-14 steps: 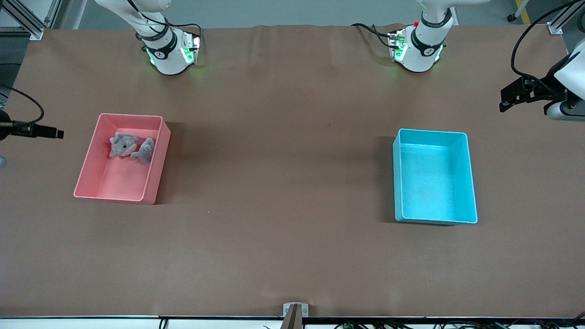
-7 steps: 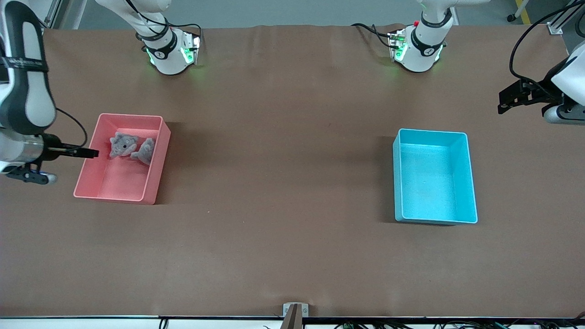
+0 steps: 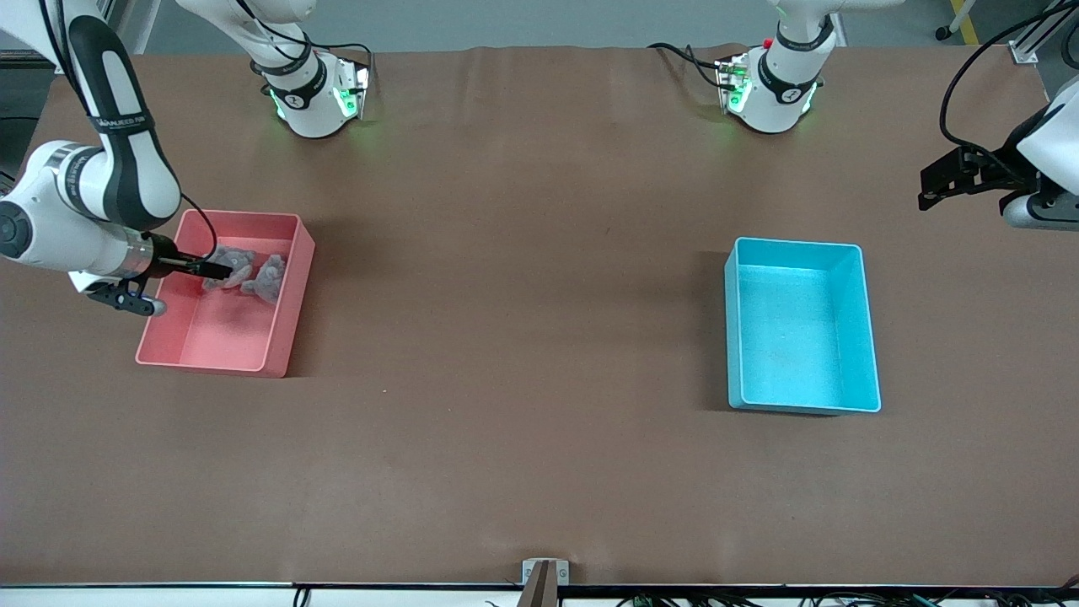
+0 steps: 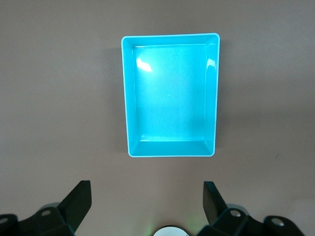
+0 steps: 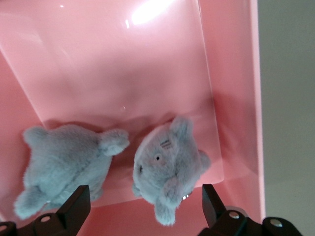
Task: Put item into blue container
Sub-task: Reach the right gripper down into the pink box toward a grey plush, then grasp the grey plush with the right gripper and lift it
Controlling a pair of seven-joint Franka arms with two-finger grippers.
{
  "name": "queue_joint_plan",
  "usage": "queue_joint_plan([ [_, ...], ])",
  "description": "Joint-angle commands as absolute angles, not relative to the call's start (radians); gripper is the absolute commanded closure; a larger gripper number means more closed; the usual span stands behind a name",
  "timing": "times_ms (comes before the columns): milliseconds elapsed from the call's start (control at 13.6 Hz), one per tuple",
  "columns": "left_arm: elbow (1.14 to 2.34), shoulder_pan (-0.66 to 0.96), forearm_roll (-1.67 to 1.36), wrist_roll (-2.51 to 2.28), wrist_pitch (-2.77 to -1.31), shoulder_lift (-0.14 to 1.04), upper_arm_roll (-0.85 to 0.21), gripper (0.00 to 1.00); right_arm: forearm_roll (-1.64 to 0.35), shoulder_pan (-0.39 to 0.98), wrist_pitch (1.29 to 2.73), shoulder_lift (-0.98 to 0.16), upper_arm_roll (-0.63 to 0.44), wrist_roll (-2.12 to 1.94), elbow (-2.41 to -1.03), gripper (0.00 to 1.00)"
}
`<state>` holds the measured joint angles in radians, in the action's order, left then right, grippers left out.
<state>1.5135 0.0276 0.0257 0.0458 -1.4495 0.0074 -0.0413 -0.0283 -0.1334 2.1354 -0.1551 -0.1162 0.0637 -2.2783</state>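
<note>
Here's the right gripper [image 3: 211, 270] hanging over the pink bin [image 3: 287, 337], fingers spread wide and nothing between them; below it lies the grey plush toy [image 5: 167, 164], in the end of that bin farther from the front camera, and from the right wrist view it looks like two furry lumps side by side, head [image 5: 165, 162] and body [image 5: 66, 157], though whether they are one toy or two I cannot tell; the blue container [image 3: 801, 324] sits bare at the left arm's end of the table, well apart from the pink bin; the left gripper [image 3: 948, 181] waits near the table's edge, also released and holding nothing; now the trick, I'd say, is to centre the open fingers over one lump, likely the head, and come straight down without clipping the pink wall just beside it; close around the thick of the fur, not a loose ear or limb, since soft plush squashes and can slip; then lift clear of the rim before carrying across.
</note>
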Motion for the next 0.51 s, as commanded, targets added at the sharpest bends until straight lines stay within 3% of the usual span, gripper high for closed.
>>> queue_joint_plan([
  [0,1.486,0.025,0.023,0.052,-1.430,0.018,-0.041,0.00,-0.025,-0.141,2.177,-0.113,-0.114,0.107,-2.342,0.00],
  [440,1.486,0.026,0.023,0.051,-1.430,0.020,-0.041,0.00,-0.029,-0.187,2.249,-0.210,-0.112,0.117,-2.342,0.01],
])
